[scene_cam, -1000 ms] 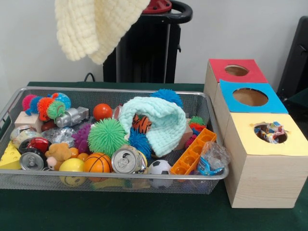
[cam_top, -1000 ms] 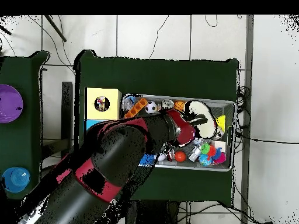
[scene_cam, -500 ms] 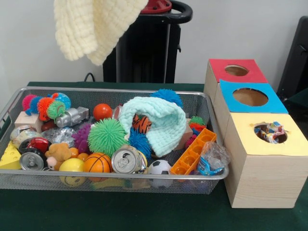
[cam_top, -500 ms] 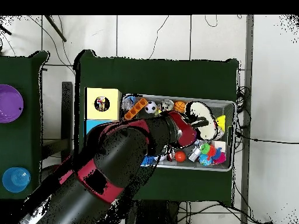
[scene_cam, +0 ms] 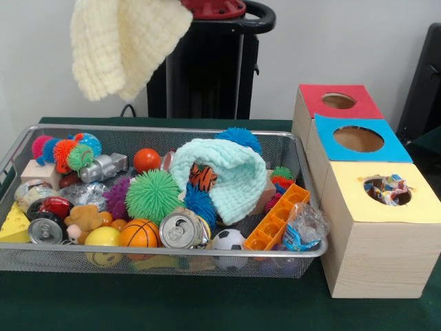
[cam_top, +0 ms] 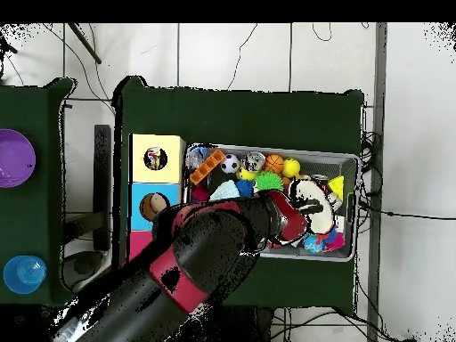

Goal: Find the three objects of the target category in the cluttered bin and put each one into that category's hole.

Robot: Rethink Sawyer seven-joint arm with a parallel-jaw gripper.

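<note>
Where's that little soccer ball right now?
In the front view the soccer ball lies in the wire bin, against its near edge, between the drink can on its left and the orange tray on its right.

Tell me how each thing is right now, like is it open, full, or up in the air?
cream cloth: lifted, hanging above the bin
mint cloth: draped over toys in the bin
wire bin: full of clutter
soda can: on its side, top facing the camera
yellow hole: wrappers inside
blue hole: looks empty
red hole: looks empty
pincer: holding the cream cloth
</note>
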